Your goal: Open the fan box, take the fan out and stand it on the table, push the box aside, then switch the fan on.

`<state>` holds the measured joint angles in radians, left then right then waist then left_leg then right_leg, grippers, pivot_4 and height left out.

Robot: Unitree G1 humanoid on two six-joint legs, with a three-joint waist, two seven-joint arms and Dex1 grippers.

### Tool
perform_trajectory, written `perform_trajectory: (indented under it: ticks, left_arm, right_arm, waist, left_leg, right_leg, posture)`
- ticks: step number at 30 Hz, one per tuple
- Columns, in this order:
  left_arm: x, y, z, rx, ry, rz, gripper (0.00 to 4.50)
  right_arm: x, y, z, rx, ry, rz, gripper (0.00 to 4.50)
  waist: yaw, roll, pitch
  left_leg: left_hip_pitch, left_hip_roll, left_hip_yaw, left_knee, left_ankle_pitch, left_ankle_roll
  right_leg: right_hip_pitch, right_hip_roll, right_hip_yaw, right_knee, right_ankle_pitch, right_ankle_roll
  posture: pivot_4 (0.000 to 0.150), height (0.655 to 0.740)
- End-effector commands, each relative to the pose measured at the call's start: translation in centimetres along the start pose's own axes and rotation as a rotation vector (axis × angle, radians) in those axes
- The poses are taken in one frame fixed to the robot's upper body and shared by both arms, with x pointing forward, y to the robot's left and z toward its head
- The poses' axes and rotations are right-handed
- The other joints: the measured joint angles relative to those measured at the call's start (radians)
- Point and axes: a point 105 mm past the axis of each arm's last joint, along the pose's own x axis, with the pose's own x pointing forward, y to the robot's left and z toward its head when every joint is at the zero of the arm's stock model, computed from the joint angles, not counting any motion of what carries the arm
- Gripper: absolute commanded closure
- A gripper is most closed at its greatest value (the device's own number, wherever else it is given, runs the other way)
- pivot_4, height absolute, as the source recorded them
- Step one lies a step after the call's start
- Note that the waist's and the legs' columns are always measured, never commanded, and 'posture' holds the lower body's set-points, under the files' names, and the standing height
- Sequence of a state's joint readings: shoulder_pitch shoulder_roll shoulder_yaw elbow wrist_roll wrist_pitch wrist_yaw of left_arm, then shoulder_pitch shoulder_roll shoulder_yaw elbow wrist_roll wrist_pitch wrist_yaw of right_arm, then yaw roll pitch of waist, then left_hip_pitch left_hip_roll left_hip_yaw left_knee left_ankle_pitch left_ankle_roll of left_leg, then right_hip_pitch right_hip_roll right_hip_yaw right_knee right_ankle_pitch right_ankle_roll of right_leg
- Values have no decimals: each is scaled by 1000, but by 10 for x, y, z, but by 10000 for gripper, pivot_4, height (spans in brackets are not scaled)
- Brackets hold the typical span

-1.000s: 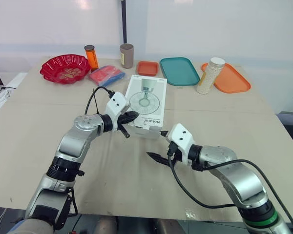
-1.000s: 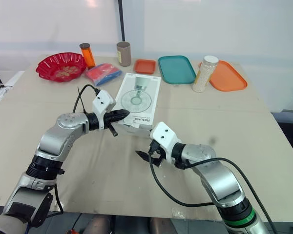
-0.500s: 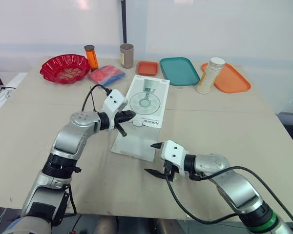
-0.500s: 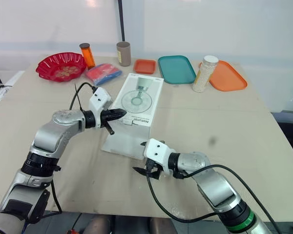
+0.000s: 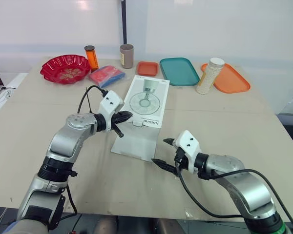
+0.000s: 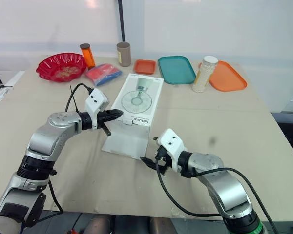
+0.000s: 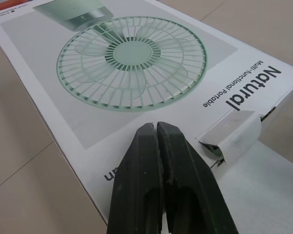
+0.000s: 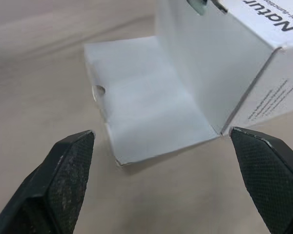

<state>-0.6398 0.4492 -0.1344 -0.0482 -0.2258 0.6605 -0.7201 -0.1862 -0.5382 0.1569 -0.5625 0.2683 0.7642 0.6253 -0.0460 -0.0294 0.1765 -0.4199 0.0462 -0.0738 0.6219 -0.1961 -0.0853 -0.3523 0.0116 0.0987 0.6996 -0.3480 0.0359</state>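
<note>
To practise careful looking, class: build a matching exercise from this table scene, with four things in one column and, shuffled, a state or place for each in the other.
Things:
1. fan box
2. left gripper
3. right gripper
4. red bowl

States or places:
A. jaws open
B. far left part of the table
C. end flap folded down onto the table
D. jaws shut

Pairs: 1-C, 2-D, 3-A, 4-B.

Bright, even light falls from overhead across the table [image 5: 244, 122], and a pale glare patch blooms high on the back wall [image 5: 83, 4] (a second sits farther right). Shadows are soft: only a thin one hugs the flap [image 8: 136, 122] of the fan box [image 5: 146, 100].
</note>
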Motion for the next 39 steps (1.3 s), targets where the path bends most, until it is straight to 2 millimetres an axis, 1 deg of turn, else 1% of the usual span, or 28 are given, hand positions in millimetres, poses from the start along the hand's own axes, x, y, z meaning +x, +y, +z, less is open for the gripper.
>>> perform_trajectory:
  ticks: [1, 4, 9, 14, 26, 33, 36, 39]
  left_arm:
    - [3, -3, -14, -28, 42, -7, 43406]
    - [4, -2, -14, -28, 41, -5, 43406]
    - [3, -3, -16, -33, 42, 1, 43406]
    - [3, -5, -17, -39, 41, 3, 43406]
    - [8, -8, -18, -46, 34, 0, 43406]
    - [10, -8, -17, -46, 29, -3, 43406]
    - [10, -8, -16, -46, 26, -5, 43406]
    - [10, -6, -10, -44, 12, -3, 43406]
  right_arm:
    - [9, -6, 15, -3, -45, -40, 0]
    - [17, -8, 18, 7, -56, -46, 0]
    - [23, -7, 18, 28, -56, -34, 0]
    - [21, 2, 19, 41, -65, 8, 0]
    - [17, 5, 27, 54, -94, 32, 0]
    - [13, 12, 34, 53, -110, 68, 0]
    - [9, 14, 36, 46, -112, 86, 0]
    - [8, 13, 35, 43, -107, 86, 0]
  waist:
    - [0, 0, 0]
    - [1, 0, 0]
    - [1, 0, 0]
    - [0, 0, 0]
    - [0, 0, 0]
    - [0, 0, 0]
    - [0, 0, 0]
    - [0, 0, 0]
  left_leg:
    - [0, 0, 0, 0, 0, 0]
    - [0, 0, 0, 0, 0, 0]
    - [0, 0, 0, 0, 0, 0]
    - [0, 0, 0, 0, 0, 0]
    - [0, 0, 0, 0, 0, 0]
    - [0, 0, 0, 0, 0, 0]
    - [0, 0, 0, 0, 0, 0]
    - [0, 0, 0, 0, 0, 0]
  right_leg:
    - [0, 0, 0, 0, 0, 0]
    - [0, 0, 0, 0, 0, 0]
    - [0, 0, 0, 0, 0, 0]
    - [0, 0, 0, 0, 0, 0]
    - [0, 0, 0, 0, 0, 0]
    - [0, 0, 0, 0, 0, 0]
    - [0, 0, 0, 0, 0, 0]
    - [0, 0, 0, 0, 0, 0]
  posture:
    - [1500, 7400]
    - [1500, 7400]
    - [1500, 7400]
    - [1500, 7400]
    - [1500, 7400]
    - [1500, 7400]
    - [1500, 7400]
    - [1500, 7400]
